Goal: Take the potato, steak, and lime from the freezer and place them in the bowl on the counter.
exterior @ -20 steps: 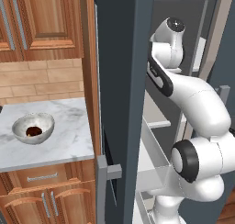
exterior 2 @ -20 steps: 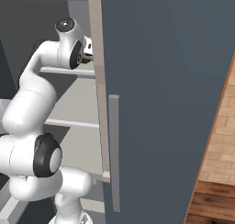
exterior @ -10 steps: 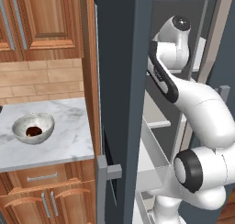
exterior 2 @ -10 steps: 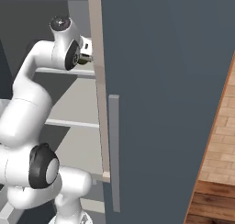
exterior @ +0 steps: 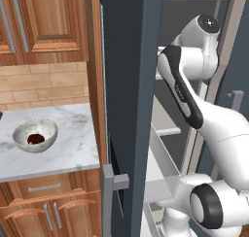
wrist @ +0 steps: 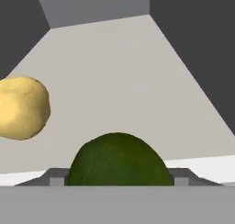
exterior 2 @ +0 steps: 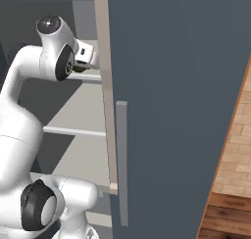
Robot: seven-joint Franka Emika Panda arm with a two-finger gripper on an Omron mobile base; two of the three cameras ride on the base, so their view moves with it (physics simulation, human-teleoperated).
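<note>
Freezer (exterior: 131,85) shelf holds potato (wrist: 20,108); steak (exterior: 35,139) seems bowled; end effector (wrist: 118,184) closed on lime.

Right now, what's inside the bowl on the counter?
The bowl on the marble counter holds one small dark brown-red piece, which looks like the steak. The near wall of the bowl covers its lower part, so anything beneath cannot be seen.

- Your arm (exterior: 221,134) has glossy white rounded links.
- You see dark grey caps on its joints, and a black strip along one upper link.
</note>
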